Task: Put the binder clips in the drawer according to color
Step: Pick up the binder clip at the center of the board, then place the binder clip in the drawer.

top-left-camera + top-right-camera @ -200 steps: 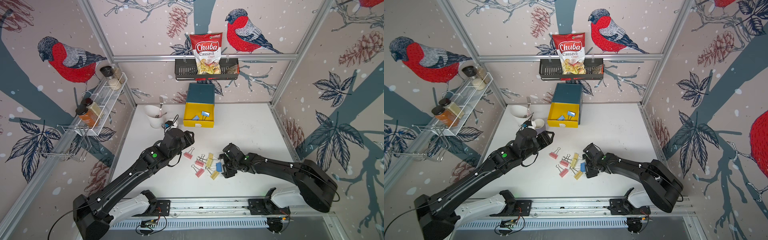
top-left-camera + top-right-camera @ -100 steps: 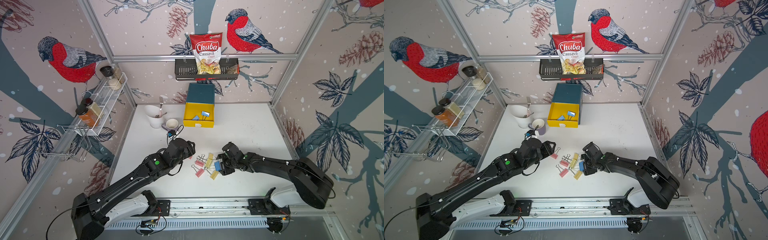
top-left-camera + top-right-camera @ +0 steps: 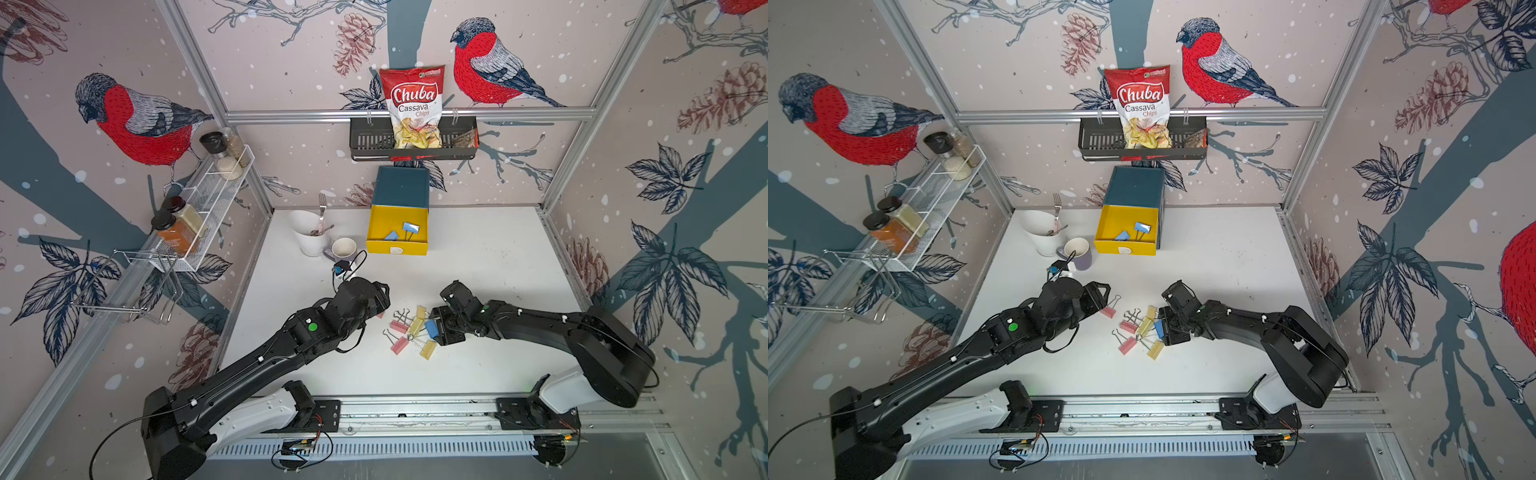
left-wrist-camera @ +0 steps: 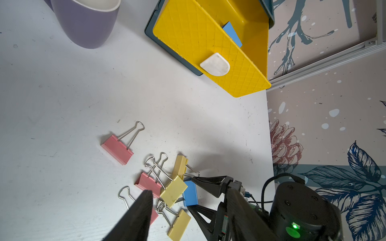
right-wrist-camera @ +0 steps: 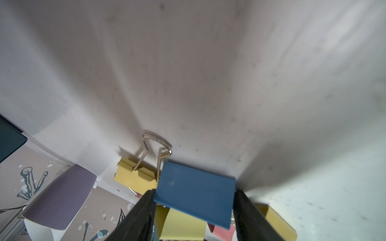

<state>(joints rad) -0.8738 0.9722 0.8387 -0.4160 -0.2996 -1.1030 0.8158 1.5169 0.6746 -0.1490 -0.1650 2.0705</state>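
Lower middle in both top views, the right hand grips the blue binder clip by its ends, probably to lift it clear of the tangled pink and yellow clips. The left hand hangs open and empty beside a lone pink clip. Farther up, the drawer stands pulled out with two blue clips inside, so blue likely belongs there.

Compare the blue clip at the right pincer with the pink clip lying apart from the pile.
The blue clip is blue; the pink clip is pink. The blue clip sits between the right pincer's tips, which touch both its ends; the pink clip lies free. The blue clip rests against yellow clips; the pink clip lies alone. Both have the same folded shape.
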